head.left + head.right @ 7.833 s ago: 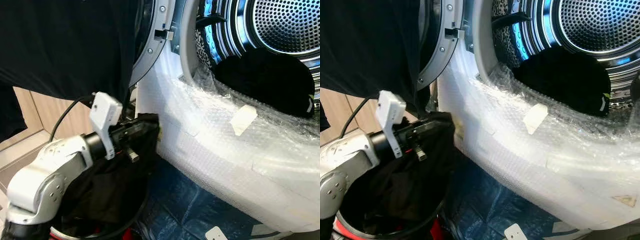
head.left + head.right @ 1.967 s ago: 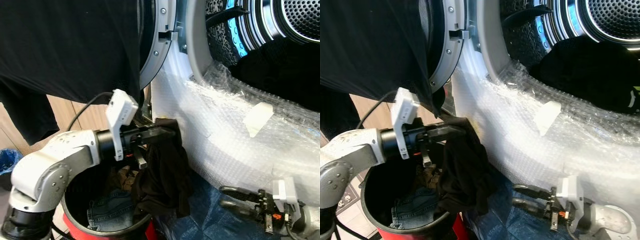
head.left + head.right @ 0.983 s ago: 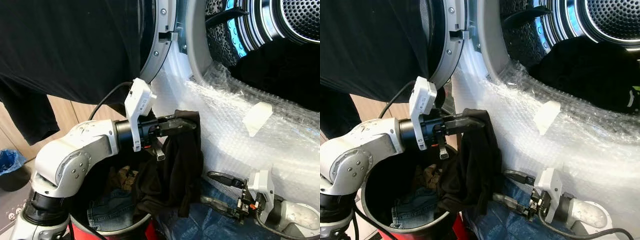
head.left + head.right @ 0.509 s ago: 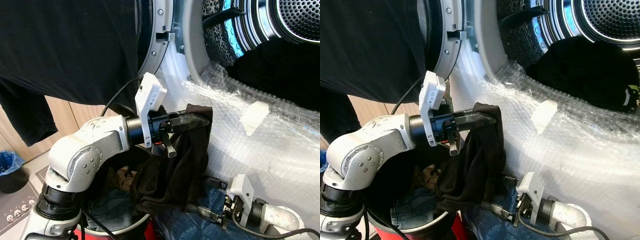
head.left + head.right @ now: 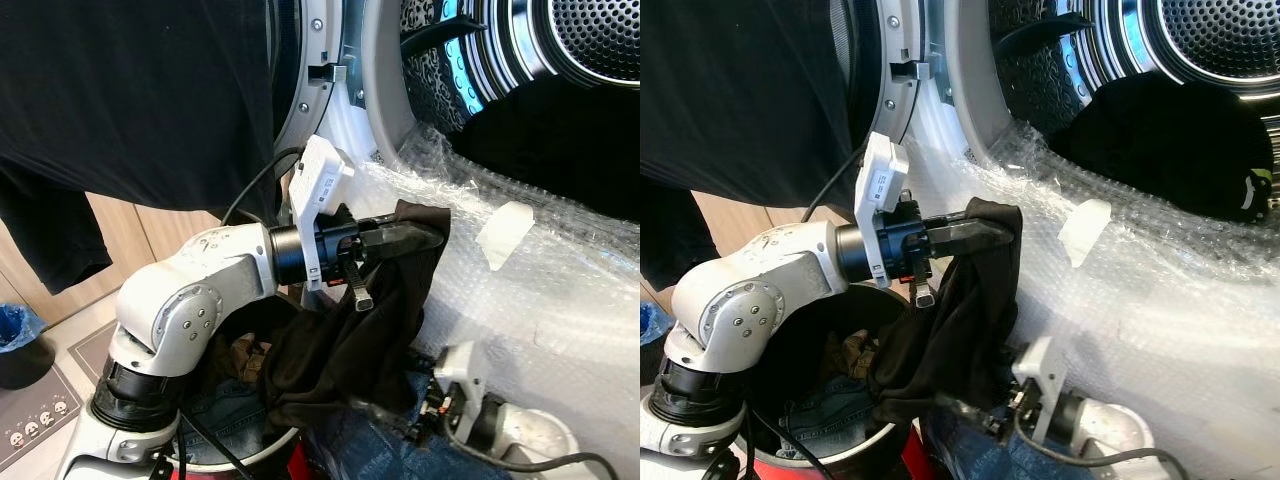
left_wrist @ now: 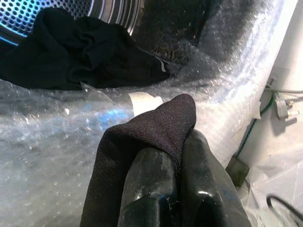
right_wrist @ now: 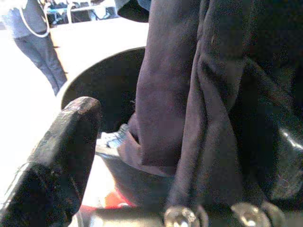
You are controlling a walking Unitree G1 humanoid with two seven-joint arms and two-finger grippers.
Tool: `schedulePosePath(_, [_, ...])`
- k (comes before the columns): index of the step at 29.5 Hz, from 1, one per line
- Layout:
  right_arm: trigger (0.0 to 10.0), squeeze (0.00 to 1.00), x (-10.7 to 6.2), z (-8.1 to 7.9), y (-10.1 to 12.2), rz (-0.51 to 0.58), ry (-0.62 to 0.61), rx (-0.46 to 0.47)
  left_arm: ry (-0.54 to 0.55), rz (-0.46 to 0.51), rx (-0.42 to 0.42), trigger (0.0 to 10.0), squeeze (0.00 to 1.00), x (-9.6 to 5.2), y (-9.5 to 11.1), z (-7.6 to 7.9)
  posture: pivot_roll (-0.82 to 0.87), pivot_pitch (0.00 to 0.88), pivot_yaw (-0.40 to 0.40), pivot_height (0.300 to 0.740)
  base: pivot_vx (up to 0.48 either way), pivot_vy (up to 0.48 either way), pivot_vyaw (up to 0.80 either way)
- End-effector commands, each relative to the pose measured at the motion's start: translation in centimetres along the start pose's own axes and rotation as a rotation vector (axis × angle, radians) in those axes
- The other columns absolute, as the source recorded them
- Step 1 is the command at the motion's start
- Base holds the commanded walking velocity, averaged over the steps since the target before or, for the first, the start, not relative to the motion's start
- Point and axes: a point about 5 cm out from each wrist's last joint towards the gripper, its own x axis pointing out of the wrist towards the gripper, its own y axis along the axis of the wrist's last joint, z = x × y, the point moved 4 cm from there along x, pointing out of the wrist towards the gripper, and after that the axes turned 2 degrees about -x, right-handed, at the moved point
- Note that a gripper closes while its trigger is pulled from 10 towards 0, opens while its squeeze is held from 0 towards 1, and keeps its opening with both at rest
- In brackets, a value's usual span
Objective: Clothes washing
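Currently the left end effector point(image 5: 415, 235) is clamped tight on the dark garment point(image 5: 355, 345), whose long axis hangs straight down from the fingertips into the laundry bucket point(image 5: 800, 380). Drum opening point(image 5: 1170, 130) lies ahead of and above the fingertips, past the bubble-wrapped door sill point(image 5: 520, 290); open room there. Right end effector point(image 7: 156, 156) sits below, fingers spread around the hanging cloth.

Blue bin point(image 5: 18, 340) on floor, wood cabinet point(image 5: 110, 235) behind.
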Motion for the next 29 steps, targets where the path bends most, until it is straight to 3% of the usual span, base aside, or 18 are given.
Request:
schedulePosePath(1, [10.0, 0.00, 0.7, -0.3, 1.0, 0.023, 0.020, -0.013, -0.039, 0.025, 0.030, 0.0, 0.00, 0.7, 0.9, 0.6, 0.18, 0.000, -0.031, 0.740, 0.000, 0.000, 0.00])
schedulePosePath(7, [10.0, 0.00, 2.4, -0.7, -0.3, -0.010, 0.002, -0.004, -0.081, 0.024, 0.018, 0.0, 0.00, 1.7, 0.7, 1.3, 0.18, 0.000, -0.030, 0.740, 0.000, 0.000, 0.00])
schedulePosePath(18, [10.0, 0.00, 4.8, 2.1, -0.8, -0.019, -0.259, 0.074, -0.108, 0.033, 0.014, 0.0, 0.00, 2.2, 0.9, 1.8, 0.18, 0.000, -0.021, 0.740, 0.000, 0.000, 0.00])
schedulePosePath(24, [10.0, 0.00, 4.7, 3.5, -1.9, -0.081, -0.393, 0.105, -0.106, 0.035, 0.014, 0.0, 0.00, 2.2, 0.9, 1.8, 0.18, 0.000, -0.025, 0.740, 0.000, 0.000, 0.00])
schedulePosePath(29, [10.0, 0.00, 3.2, 6.2, -3.2, -0.137, -0.618, 0.156, -0.101, 0.035, 0.011, 0.0, 0.00, 2.2, 0.8, 1.9, 0.18, 0.000, -0.030, 0.740, 0.000, 0.000, 0.00])
